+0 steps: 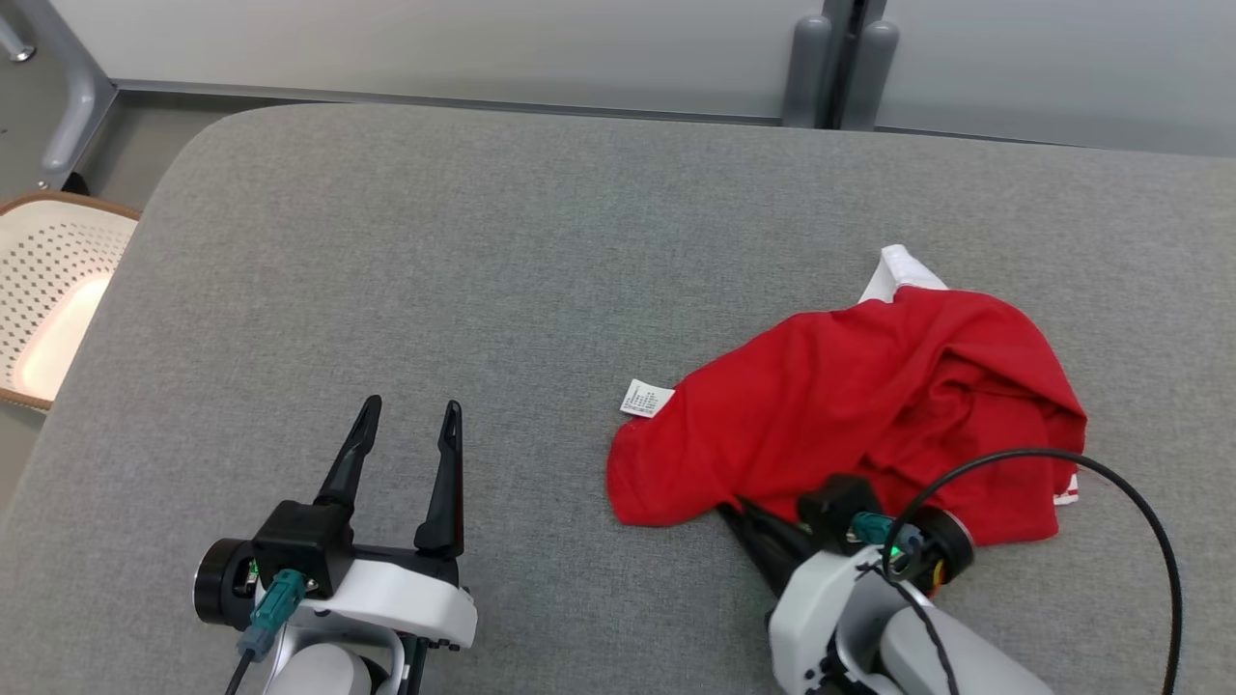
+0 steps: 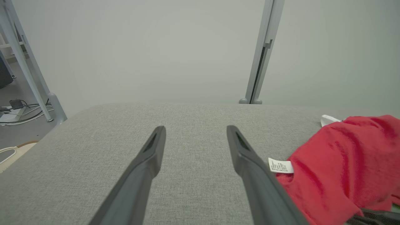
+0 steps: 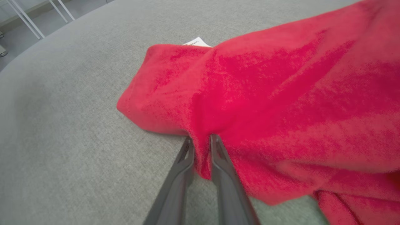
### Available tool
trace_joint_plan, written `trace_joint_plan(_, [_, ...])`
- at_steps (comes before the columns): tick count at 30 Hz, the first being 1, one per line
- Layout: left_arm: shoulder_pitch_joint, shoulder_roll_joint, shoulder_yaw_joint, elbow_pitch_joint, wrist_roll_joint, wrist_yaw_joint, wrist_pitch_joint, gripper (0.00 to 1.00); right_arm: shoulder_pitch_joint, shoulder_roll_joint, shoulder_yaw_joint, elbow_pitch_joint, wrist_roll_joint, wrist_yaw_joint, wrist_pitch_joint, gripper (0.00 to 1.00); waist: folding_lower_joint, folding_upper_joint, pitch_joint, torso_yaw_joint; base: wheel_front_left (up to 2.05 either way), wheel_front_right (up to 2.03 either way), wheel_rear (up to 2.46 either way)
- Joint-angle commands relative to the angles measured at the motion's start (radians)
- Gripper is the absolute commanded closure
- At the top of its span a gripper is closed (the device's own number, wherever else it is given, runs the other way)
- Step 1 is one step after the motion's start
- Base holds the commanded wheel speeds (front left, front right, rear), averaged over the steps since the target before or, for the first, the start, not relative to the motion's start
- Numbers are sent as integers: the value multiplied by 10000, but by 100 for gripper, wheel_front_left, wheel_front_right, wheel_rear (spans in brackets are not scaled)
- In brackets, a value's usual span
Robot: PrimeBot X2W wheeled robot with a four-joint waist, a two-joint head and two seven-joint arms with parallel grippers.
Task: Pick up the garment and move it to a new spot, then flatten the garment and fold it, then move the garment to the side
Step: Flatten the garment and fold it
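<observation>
The garment [image 1: 850,405] is a crumpled red shirt with white trim and a white label [image 1: 645,398], lying right of centre on the grey table [image 1: 463,270]. My right gripper [image 3: 201,140] has its two dark fingers pinched on a fold at the garment's near edge [image 3: 200,156]; in the head view its fingertips [image 1: 739,510] sit under that red hem. My left gripper [image 1: 406,410] is held above the table at the lower left, open, with nothing between its fingers [image 2: 154,140]. In the left wrist view the garment [image 2: 340,165] lies just right of that gripper.
A perforated cream basket [image 1: 48,290] stands on the floor beyond the table's left edge. A grey post [image 1: 835,63] rises behind the table's far edge. A black cable [image 1: 1110,483] loops from my right wrist over the garment's near right part.
</observation>
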Motion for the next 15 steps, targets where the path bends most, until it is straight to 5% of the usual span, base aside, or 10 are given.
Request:
trace_joint_plan(1, [-122, 39, 61, 14, 85, -32, -39, 0, -48, 119, 136, 62, 92, 4, -74, 100, 0, 0, -22, -65, 0, 0, 0])
trace_joint_plan(8, [-39, 74, 203, 21, 166, -44, -46, 0, -898, 560, 1138, -686, 853, 4, -1203, 100, 0, 0, -204, -478, 0, 0, 0])
trace_joint_plan(15, [118, 79, 313, -26, 224, -46, -38, 0, -1861, 831, 1298, -2904, 1092, 2, -2015, 100, 0, 0, -375, -991, 0, 0, 0])
